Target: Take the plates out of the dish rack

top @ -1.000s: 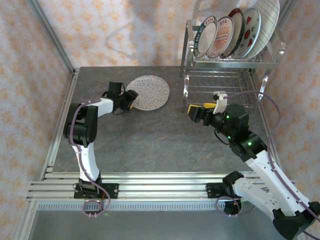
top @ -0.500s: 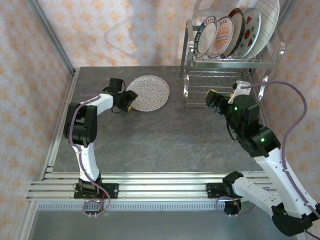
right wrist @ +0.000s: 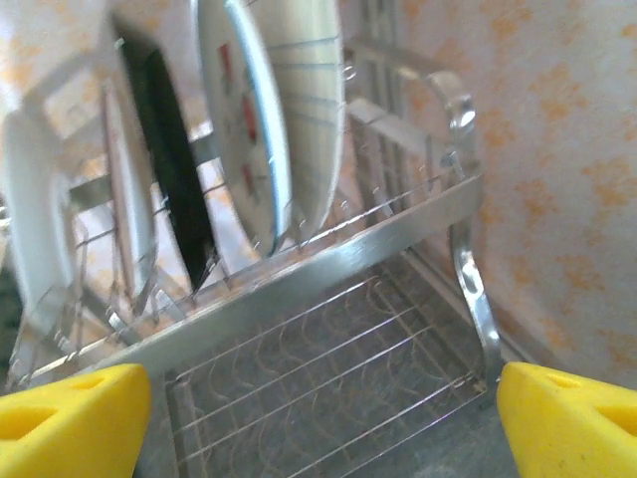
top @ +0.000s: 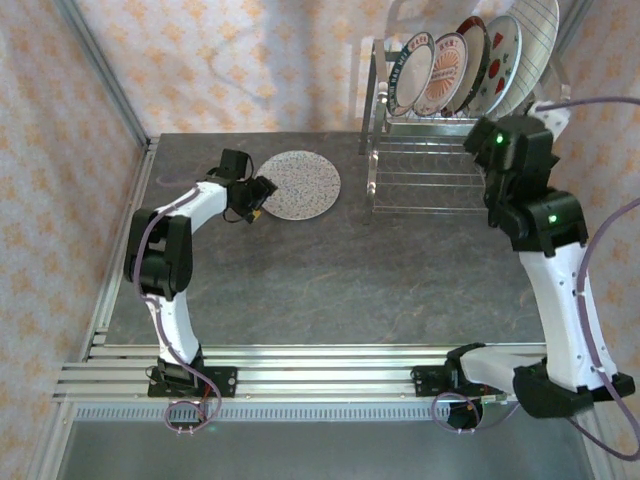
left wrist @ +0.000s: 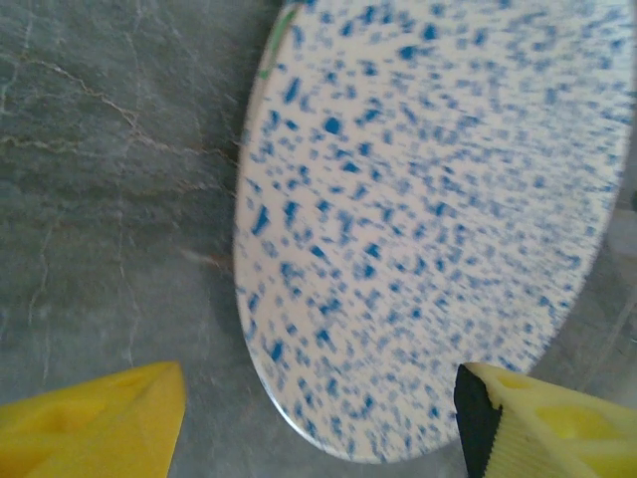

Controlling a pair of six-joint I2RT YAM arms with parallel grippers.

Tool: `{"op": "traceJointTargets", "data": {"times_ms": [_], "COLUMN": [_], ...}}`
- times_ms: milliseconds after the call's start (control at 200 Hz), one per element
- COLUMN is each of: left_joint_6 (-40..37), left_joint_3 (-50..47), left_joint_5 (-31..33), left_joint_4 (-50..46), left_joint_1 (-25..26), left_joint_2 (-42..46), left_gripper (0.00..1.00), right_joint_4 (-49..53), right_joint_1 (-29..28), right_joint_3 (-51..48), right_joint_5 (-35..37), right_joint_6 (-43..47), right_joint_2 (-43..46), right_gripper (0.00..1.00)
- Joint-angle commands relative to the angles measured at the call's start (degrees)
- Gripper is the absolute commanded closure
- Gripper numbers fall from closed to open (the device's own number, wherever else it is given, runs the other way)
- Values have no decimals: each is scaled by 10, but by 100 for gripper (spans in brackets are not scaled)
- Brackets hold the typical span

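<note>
With right gripper (right wrist: 318,428) and left gripper (left wrist: 318,423) both gaping empty, a skewed reach could topple the eleven-o'clock plates (right wrist: 269,119) off the dish rack (right wrist: 328,261)

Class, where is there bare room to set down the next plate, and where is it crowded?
Free: the wide stretch of table between the two arms, in front of the speckled plate and dish rack. Crowded: the rack's upper shelf, plates packed upright, right gripper close by; left gripper at the speckled plate's rim.
</note>
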State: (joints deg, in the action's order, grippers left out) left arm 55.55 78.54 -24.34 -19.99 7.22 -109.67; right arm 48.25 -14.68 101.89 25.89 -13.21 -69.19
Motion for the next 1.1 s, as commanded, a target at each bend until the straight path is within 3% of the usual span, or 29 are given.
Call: {"op": "traceJointTargets", "data": {"times_ms": [0, 240, 365, 500, 761, 906, 1096], "left_joint_6": [-12, -16, -28, -61, -93, -92, -98], "left_joint_3": [-6, 5, 8, -8, -72, -66, -70], "left_joint_5": [27, 67, 83, 98, 82, 59, 44], "left_joint_4": [-39, -78, -62, -6, 156, 167, 187], "left_joint_1": [16, 86, 131, 187, 246, 253, 259], "left_joint_2": [83, 225, 295, 365, 461, 468, 472], "left_gripper": [27, 27, 27, 25, 24, 25, 26], "right_joint_4": [38, 12, -50, -105, -97, -78, -46], "right_joint_1": [46, 166, 249, 274, 312, 325, 324], "right_joint_3": [71, 186, 203, 213, 264, 318, 409], "right_joint_5": [-24, -115, -292, -412, -469, -515, -543], "right_joint_6": [3, 5, 1, 45, 69, 80, 84], "right_joint_2": [-39, -115, -143, -173, -222, -264, -330], "right_gripper": [10, 14, 18, 22, 37, 46, 51]}}
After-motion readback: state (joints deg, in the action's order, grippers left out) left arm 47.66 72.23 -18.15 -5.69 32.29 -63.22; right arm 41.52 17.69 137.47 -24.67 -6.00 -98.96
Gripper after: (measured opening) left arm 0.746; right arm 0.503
